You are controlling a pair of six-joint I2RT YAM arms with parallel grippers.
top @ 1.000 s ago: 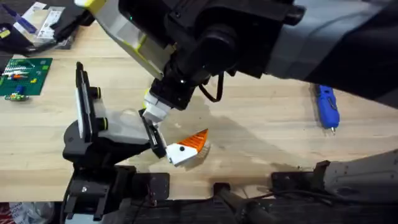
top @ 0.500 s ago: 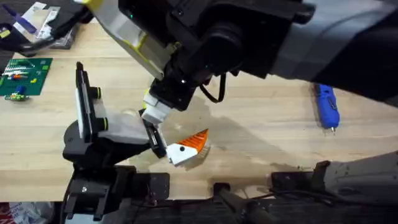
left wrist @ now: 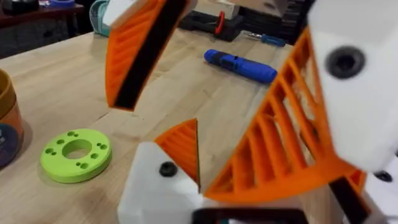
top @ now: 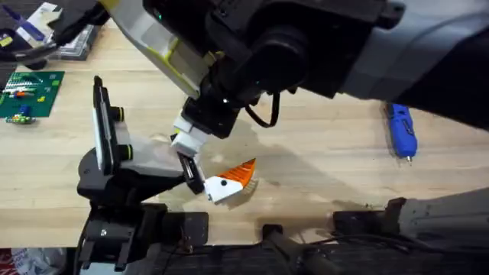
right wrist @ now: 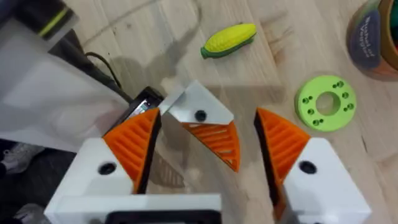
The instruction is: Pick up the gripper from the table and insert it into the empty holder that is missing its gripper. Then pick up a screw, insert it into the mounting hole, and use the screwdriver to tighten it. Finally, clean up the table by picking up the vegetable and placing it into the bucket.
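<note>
**Both pairs of fingers spread over the gripper piece**

The gripper (top: 229,182) sits above the pale wooden table (top: 321,160) at the end of the holder's jaw. It is one small white plastic wedge with an orange ribbed face and a black dot. The holder is a pale grey block on a black pedestal, with a tall black flat plate (top: 101,122) standing at its back.

Seen from overhead, a bulky dark arm (top: 306,46) looms close under the lens and hides much of the far table. One blue pen-shaped screwdriver (top: 401,131) with a thin silver tip lies well apart to the right.

The right wrist camera shows the right gripper (right wrist: 206,115) with its two white, orange-ribbed fingers held apart. The wedge sits in the gap between them, and I can't tell whether either pad touches it. That camera also shows one yellow toy corn cob (right wrist: 229,40) with a green end, and one bright green flat ring (right wrist: 326,102) with small holes around it.

The left wrist camera shows the left gripper (left wrist: 168,146) with its fingers likewise spread wide over the wedge. The same ring lies to one side and the screwdriver is farther off.
</note>
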